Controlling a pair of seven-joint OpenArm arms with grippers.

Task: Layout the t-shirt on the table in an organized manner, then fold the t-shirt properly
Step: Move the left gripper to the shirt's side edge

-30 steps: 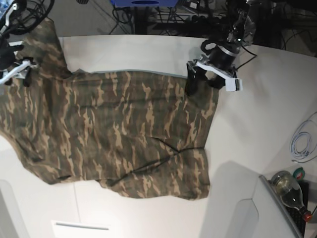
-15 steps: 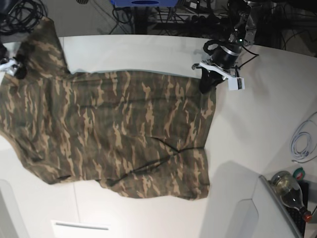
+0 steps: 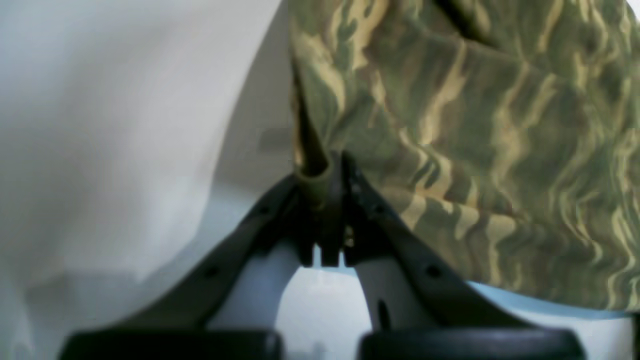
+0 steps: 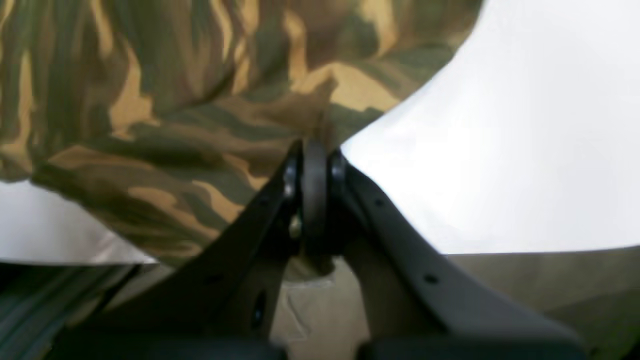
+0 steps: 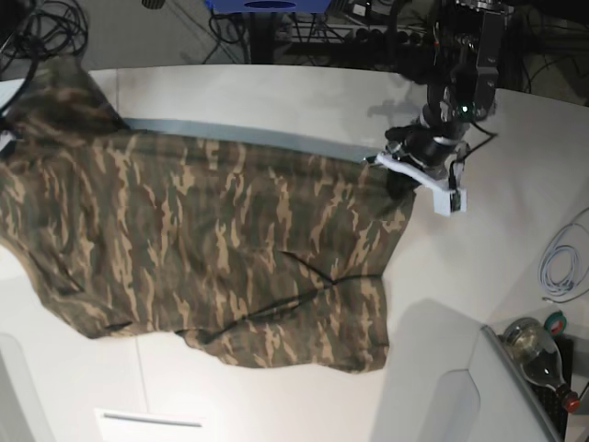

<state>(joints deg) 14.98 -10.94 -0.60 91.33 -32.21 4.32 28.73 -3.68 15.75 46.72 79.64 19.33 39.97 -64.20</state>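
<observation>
Both grippers pinch the shirt's far edge: the left gripper (image 3: 322,200) clamps a corner fold, the right gripper (image 4: 312,195) another corner. From the fingers, the shirt (image 5: 212,249) sags toward the table's (image 5: 276,92) near edge, its long axis running between the arms, so neither arm looks nearer.

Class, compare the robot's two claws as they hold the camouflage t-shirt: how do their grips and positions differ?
The left claw shows fully in the base view; the right claw sits beyond its left edge. The left pinches a rolled hem, the right a flatter corner. Both are shut on the t-shirt, lifting its far edge off the table.

bottle (image 5: 537,347) crowds table's (image 5: 460,276) corner
</observation>
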